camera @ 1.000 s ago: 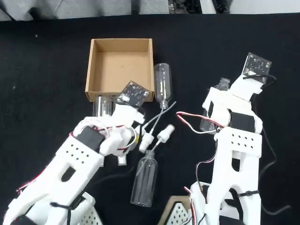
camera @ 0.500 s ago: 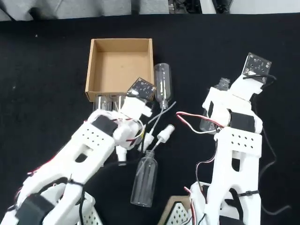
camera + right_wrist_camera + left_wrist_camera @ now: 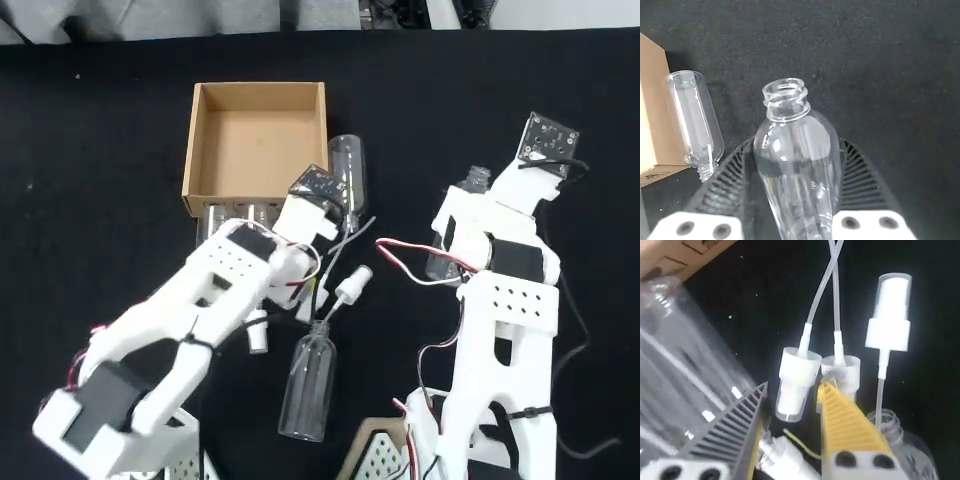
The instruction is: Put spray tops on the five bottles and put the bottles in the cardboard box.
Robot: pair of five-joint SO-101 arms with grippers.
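Our right claw [image 3: 796,147] is clamped on an uncapped bottle [image 3: 792,170], neck pointing away from it. Our left claw [image 3: 793,387], the nearer one, stands apart astride a spray top [image 3: 799,371], tube running straight ahead of it.

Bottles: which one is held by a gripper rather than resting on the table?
The capless bottle in the jaws of the right gripper, its open neck pointing away from the wrist; the rest sit on the black table.

Black cloth [image 3: 90,130] over table. Grey fabric [image 3: 150,18] along far edge. Pale wall [image 3: 565,12] behind.
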